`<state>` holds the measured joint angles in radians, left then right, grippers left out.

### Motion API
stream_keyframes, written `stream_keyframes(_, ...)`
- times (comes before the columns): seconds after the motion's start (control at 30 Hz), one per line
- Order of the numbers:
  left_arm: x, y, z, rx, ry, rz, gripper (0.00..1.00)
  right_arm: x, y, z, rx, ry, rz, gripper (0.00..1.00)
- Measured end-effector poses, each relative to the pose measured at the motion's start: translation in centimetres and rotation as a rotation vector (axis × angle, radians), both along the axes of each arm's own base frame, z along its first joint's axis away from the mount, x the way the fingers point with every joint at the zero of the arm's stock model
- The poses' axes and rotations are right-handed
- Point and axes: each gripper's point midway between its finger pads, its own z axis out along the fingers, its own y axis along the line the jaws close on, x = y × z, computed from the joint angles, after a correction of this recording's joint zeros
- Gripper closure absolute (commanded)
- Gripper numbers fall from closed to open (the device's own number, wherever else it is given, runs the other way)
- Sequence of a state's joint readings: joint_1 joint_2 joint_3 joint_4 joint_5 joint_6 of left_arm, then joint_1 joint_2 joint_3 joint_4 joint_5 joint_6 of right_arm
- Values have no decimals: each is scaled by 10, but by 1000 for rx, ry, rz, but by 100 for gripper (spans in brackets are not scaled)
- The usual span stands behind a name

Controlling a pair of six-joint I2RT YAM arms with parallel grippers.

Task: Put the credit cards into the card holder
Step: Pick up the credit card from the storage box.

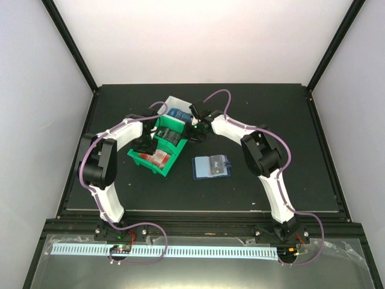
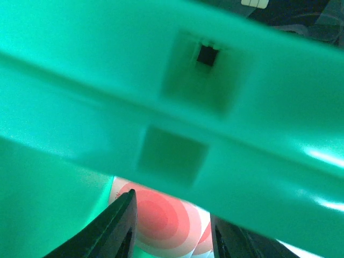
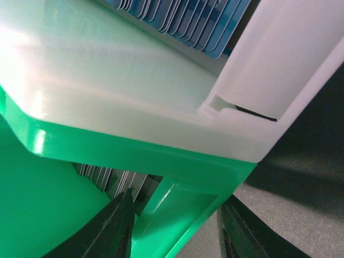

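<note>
The card holder [image 1: 212, 167] lies open on the dark table, pale blue inside, right of the green-and-white bin [image 1: 154, 170]. The bin holds red-and-white credit cards [image 1: 157, 158] in its near compartment, dark cards [image 1: 172, 137] in the middle one and blue cards [image 1: 178, 114] in the far white one. My left gripper [image 1: 146, 143] is open, low in the near compartment, over a red-and-white card [image 2: 161, 220]. My right gripper [image 1: 194, 127] is part shut, gripping the bin's right wall [image 3: 177, 215]. Its left finger is inside by the dark cards [image 3: 102, 174], its right finger outside.
The bin's green wall [image 2: 177, 107] fills the left wrist view close to the fingers. Blue cards [image 3: 183, 21] stand in the white compartment in the right wrist view. The black table [image 1: 289, 168] stretches right of the card holder, with a raised rim at its edges.
</note>
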<state>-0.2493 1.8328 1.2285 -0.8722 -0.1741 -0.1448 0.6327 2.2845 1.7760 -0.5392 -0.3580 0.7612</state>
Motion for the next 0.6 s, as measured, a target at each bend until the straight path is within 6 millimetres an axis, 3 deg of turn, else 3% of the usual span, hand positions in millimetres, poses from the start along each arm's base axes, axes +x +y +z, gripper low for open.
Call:
stream_keyframes(0.27, 2, -7, 1, -38, -3, -3, 53, 1, -1, 0, -1, -2, 2, 58)
stream_keyframes(0.6, 3, -9, 1, -49, -6, -5, 50, 1, -1, 0, -1, -2, 1, 58)
